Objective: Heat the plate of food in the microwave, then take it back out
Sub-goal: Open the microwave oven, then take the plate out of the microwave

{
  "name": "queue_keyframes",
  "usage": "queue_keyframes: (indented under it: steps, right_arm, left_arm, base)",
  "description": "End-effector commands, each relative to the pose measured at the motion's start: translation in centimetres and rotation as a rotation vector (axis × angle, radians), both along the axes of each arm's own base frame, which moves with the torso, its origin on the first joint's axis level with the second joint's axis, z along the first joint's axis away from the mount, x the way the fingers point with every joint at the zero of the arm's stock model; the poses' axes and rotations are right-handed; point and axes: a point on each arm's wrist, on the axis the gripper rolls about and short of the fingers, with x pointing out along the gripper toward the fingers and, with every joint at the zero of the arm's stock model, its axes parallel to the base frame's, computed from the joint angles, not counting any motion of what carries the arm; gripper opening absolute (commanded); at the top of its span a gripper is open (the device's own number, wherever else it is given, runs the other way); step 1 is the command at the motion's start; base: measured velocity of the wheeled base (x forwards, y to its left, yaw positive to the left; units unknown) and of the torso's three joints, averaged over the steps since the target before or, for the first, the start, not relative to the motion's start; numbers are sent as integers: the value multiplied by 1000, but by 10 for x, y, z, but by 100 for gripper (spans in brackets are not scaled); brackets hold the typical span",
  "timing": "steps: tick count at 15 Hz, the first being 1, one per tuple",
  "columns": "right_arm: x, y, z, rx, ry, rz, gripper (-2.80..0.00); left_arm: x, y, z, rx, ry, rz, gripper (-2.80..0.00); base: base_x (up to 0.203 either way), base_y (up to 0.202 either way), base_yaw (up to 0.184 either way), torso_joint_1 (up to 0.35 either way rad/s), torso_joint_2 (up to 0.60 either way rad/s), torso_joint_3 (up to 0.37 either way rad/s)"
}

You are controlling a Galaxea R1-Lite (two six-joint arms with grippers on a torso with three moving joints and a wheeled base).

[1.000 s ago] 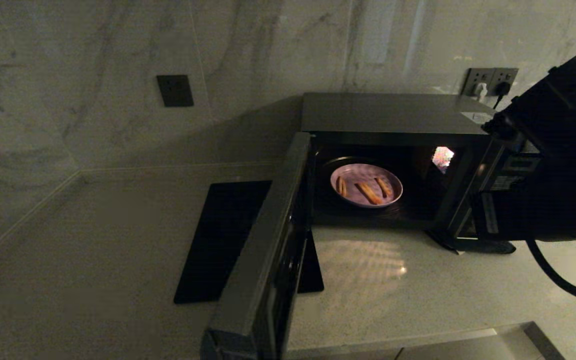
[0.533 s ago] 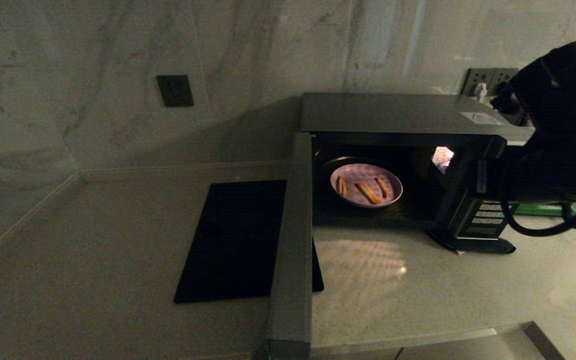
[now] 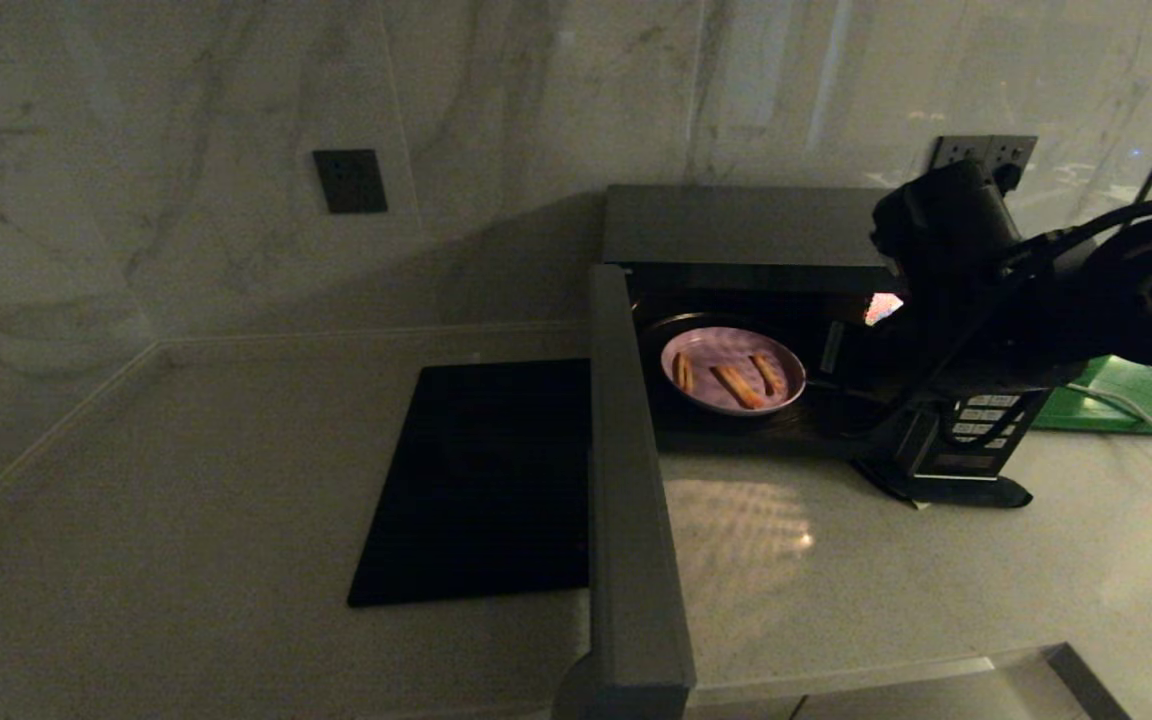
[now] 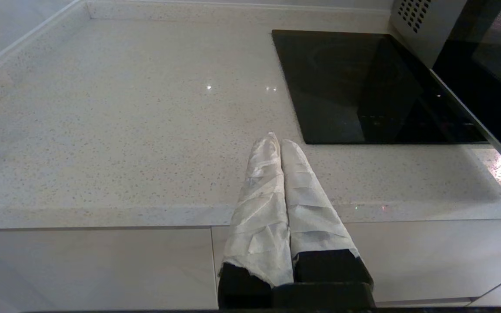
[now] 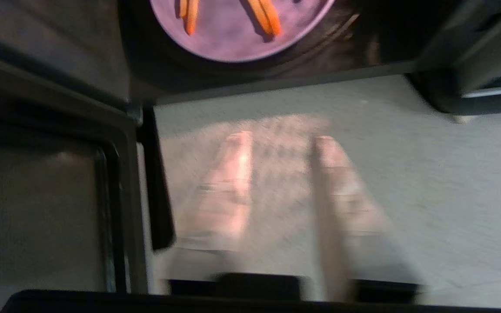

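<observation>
Microwave door swung wide; plate of food inside. Right claw at plate's 3 o'clock, parted, empty. Left claw closed, empty, above desk.

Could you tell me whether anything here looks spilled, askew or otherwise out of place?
Nothing stands out. The plate of food sits flat inside the microwave, its sticks all on the plate, and the door stands wide open. The counter shows no spill.
</observation>
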Motion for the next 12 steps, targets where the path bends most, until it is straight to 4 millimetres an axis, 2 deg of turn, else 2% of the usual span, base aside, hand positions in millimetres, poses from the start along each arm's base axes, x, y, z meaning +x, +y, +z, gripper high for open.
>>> queue_keyframes:
  steps: [1,4,6,9,12]
  right_arm:
    - [11,5,-13,1,14,-10,0]
    - [9,0,-20,-28,-7,-34,0]
    - [11,-17,-19,-161,-20,-85,0]
    - [6,-39,-2,-223,-52,-121,0]
    - [-3,-42,4,-246,-41,-110,0]
  left_arm:
    - [0,0,0,-1,1,2,-280]
    - [0,0,0,-1,1,2,-280]
    - [0,0,0,-1,1,2,-280]
    - [0,0,0,-1,1,2,-280]
    - [0,0,0,-1,1,2,-280]
  base:
    - [0,0,0,0,0,0]
    - [0,0,0,0,0,0]
    - [0,0,0,0,0,0]
    - [0,0,0,0,0,0]
    - [0,0,0,0,0,0]
